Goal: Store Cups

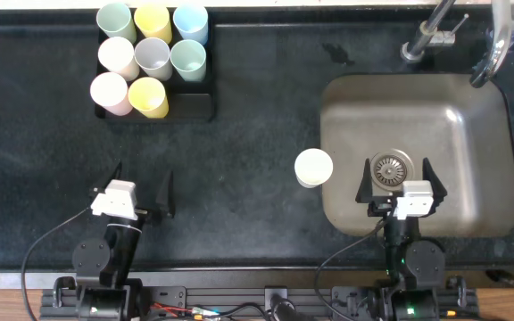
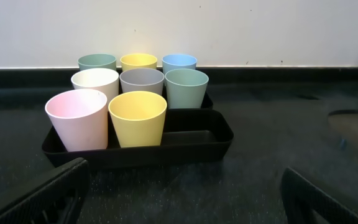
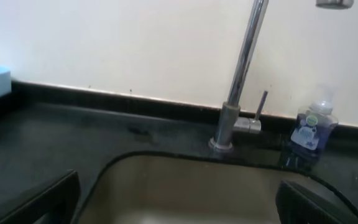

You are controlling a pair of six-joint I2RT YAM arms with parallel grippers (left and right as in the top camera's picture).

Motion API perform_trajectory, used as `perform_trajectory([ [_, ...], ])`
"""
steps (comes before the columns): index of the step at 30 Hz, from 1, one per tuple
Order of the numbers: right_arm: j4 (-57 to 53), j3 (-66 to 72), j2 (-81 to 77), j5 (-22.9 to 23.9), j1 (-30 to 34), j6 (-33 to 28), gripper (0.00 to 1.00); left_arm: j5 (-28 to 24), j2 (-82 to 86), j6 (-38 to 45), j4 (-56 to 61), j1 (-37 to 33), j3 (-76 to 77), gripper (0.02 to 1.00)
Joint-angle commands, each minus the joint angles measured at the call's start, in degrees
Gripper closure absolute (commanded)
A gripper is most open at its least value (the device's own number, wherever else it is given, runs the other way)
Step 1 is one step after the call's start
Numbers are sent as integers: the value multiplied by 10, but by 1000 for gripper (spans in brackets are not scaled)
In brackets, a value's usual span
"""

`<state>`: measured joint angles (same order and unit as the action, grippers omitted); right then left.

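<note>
A lone white cup (image 1: pixel 313 168) stands upright on the dark counter, just left of the sink's rim. A black tray (image 1: pixel 196 107) at the back left holds several pastel cups (image 1: pixel 148 97); its front right slot is bare. From the left wrist view the tray (image 2: pixel 197 134) lies ahead with a yellow cup (image 2: pixel 138 117) and a pink cup (image 2: pixel 78 118) nearest. My left gripper (image 1: pixel 141 189) sits open near the front edge, below the tray. My right gripper (image 1: pixel 398 183) is open over the sink's front part, to the right of the white cup.
The steel sink (image 1: pixel 471 134) with its drain (image 1: pixel 391 167) takes up the right side. A faucet (image 3: pixel 241 68) and a soap bottle (image 3: pixel 313 127) stand behind it by the wall. Bare counter (image 1: pixel 239 169) lies between tray and sink.
</note>
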<state>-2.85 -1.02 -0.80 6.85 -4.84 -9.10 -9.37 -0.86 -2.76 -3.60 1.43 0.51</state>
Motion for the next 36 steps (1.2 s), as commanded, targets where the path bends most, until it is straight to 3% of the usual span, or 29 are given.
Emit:
perform_trajectory([
  [1,-14,-17,1,1,4,54,3,5,5,8,-2,2,-1,18],
  [10,-195,-278,-146,-16,3,117,7,5,5,8,-2,2,-1,18],
  [21,-506,-629,-384,-123,3,117,3,5,5,9,-2,2,-1,18],
  [24,-594,-708,-464,-171,3,118,5,5,5,9,-2,2,-1,18],
  [29,-689,-798,-570,-231,-13,117,7,5,5,9,-2,2,-1,18],
  [36,-812,-816,-678,-234,-56,97,3,5,5,9,-2,2,-1,20],
])
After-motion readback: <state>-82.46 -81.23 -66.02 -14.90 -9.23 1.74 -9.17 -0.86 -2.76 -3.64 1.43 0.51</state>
